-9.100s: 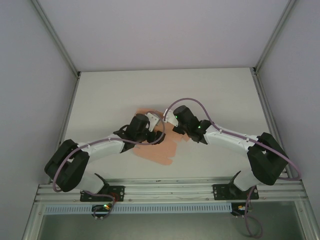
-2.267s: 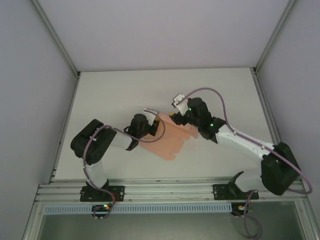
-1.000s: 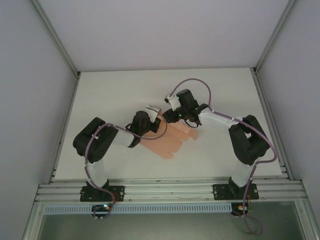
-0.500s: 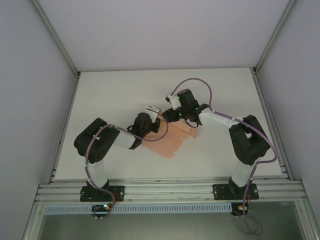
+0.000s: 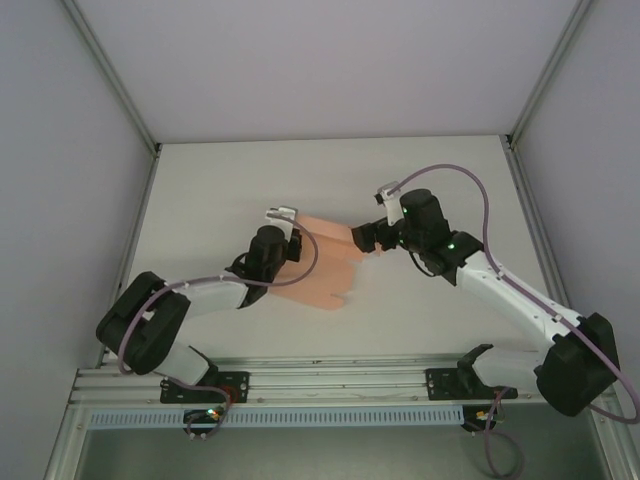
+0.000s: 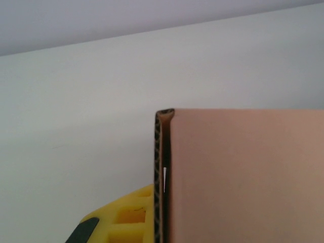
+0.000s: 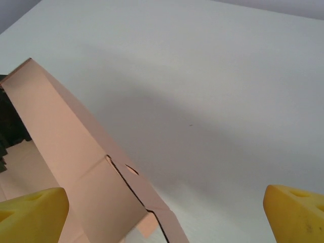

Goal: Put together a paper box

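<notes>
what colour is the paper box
The box is salmon pink with a darker corrugated edge, clearest in the left wrist view.

1. A white matte surface (image 5: 250, 180) forms the bottom of the enclosure.
2. Plain pale grey panels close it in: a back wall (image 5: 320, 60), a left wall (image 5: 50, 200) and a right wall (image 5: 600, 150).
3. Slim metal posts (image 5: 110, 75) run along the corners where the walls meet.
4. An aluminium rail (image 5: 330, 385) spans the near edge.
5. The light is soft and even, with faint shadows.

Right fingers (image 7: 296, 210) now apart; paper box (image 5: 320, 270) farther left
</notes>
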`<move>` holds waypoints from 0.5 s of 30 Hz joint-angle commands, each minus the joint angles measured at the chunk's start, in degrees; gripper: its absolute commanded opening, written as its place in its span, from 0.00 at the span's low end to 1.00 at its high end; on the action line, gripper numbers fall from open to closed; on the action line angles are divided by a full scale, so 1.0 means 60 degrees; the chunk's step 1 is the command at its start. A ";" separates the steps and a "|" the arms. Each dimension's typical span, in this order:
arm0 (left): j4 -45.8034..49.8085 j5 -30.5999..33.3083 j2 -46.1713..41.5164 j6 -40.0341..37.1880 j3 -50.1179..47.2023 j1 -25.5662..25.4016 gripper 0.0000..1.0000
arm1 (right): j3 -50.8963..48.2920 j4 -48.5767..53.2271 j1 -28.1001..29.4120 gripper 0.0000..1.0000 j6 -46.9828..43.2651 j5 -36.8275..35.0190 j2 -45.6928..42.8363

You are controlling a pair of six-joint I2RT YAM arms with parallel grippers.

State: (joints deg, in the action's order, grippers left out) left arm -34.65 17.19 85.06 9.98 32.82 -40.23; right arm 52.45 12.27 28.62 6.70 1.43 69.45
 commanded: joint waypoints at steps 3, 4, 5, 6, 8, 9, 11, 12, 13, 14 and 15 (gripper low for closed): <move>0.0440 0.0221 -0.0446 0.0409 -0.0188 -0.0113 0.00 | -0.0265 0.0426 -0.0054 1.00 0.0221 -0.0345 0.0298; 0.0504 0.0239 -0.0498 0.0433 -0.0179 -0.0116 0.00 | -0.0337 0.0292 -0.0048 1.00 0.0272 -0.0316 0.0386; 0.0581 0.0225 -0.0535 0.0449 -0.0152 -0.0111 0.00 | -0.0435 0.0132 -0.0048 1.00 0.0313 -0.0258 0.0468; 0.0590 0.0160 -0.0604 0.0460 -0.0169 -0.0112 0.00 | -0.0538 -0.0061 -0.0044 1.00 0.0346 -0.0246 0.0561; 0.0539 0.0026 -0.0714 0.0472 -0.0232 -0.0113 0.00 | -0.0658 -0.0405 -0.0066 1.00 0.0305 -0.0196 0.0803; 0.0531 -0.0004 -0.0784 0.0509 -0.0236 -0.0109 0.00 | -0.0655 -0.0509 -0.0066 1.00 0.0326 -0.0167 0.0936; 0.0590 -0.0082 -0.0894 0.0569 -0.0228 -0.0117 0.00 | -0.0590 -0.0755 -0.0066 1.00 0.0233 0.0478 0.1230; 0.0597 -0.0145 -0.0930 0.0610 -0.0244 -0.0117 0.00 | -0.0568 -0.0947 -0.0060 1.00 0.0256 0.0818 0.1372; 0.0572 -0.0209 -0.0981 0.0659 -0.0236 -0.0118 0.00 | -0.0553 -0.1205 -0.0053 1.00 0.0314 0.1123 0.1528; 0.0575 -0.0303 -0.1005 0.0662 -0.0232 -0.0108 0.00 | -0.0552 -0.1480 -0.0053 1.00 0.0374 0.1299 0.1652; 0.0576 -0.0332 -0.1016 0.0656 -0.0232 -0.0133 0.00 | -0.0553 -0.1730 -0.0039 1.00 0.0455 0.1343 0.1696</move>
State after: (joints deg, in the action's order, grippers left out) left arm -31.20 16.69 80.44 12.12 31.62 -40.53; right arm 48.73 7.64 28.47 7.92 4.86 78.61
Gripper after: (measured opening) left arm 0.071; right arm 0.995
